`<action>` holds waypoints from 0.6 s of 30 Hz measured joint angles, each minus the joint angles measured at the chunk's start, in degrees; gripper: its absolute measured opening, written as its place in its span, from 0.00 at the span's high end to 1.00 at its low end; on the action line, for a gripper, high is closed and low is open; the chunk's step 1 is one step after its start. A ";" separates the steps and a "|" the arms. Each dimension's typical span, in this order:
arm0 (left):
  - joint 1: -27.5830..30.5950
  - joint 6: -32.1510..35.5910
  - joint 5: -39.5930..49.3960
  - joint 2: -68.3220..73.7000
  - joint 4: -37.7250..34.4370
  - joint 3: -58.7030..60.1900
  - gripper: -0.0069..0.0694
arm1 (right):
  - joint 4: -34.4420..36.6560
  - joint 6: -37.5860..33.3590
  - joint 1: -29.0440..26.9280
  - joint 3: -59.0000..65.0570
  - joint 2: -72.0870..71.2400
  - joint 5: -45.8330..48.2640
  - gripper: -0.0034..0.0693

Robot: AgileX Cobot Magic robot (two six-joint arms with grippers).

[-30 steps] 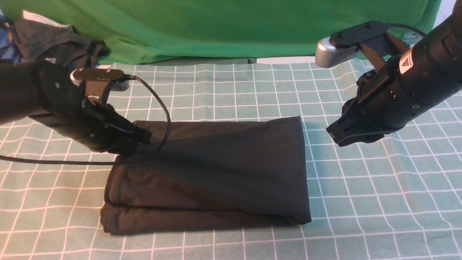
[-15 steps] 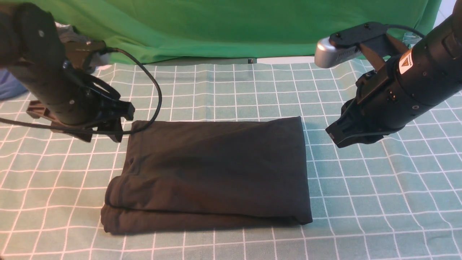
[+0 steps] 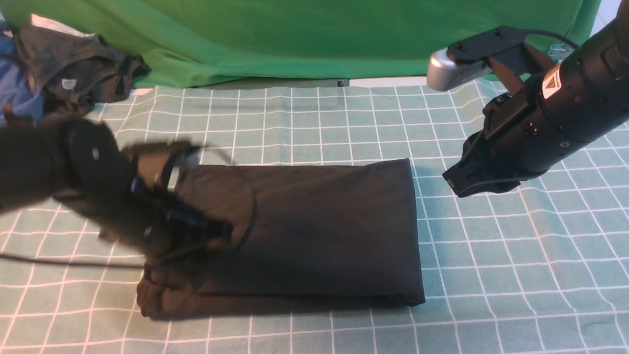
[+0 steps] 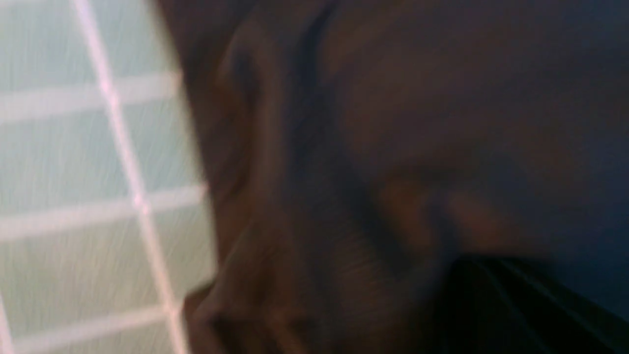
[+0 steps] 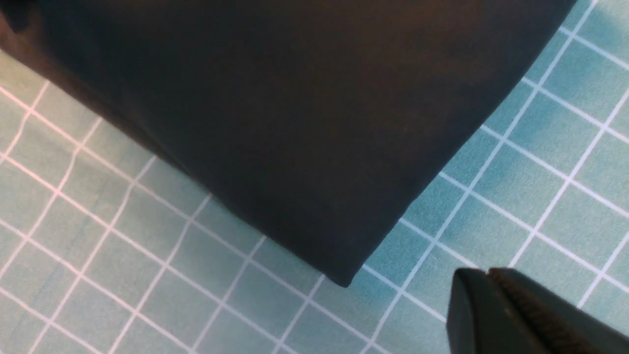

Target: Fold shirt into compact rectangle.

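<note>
The large black cotton shirt [image 3: 314, 231] lies folded into a rectangle on the green checked tabletop [image 3: 491, 275]. The blurred left tool [image 3: 216, 231], jaws pressed together, sits over its left end; whether it pinches cloth is unclear. The right tool [image 3: 459, 184], closed and empty, hovers beside the shirt's far right corner.

The surface [image 3: 344, 123] wears a pale teal cloth ruled in white squares. A big green cloth [image 3: 295, 34] hangs across the back, rumpled along its lower edge (a sliver of pale wall [image 3: 607, 12] shows far right).
</note>
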 joint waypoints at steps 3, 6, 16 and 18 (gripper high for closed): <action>0.46 -0.20 2.06 0.17 -0.08 2.53 0.90 | 0.00 0.00 0.00 0.00 0.00 0.12 0.92; 0.46 0.48 4.04 -0.73 -0.99 3.10 0.90 | 0.02 0.00 0.00 0.00 -0.06 0.16 0.92; 0.46 -0.60 1.53 -9.01 -2.15 0.08 0.90 | 0.77 1.88 0.50 0.00 -0.06 1.48 0.92; 0.46 -1.86 -0.35 -8.58 -1.28 -0.32 0.90 | 2.01 1.94 1.51 0.00 0.70 1.11 0.92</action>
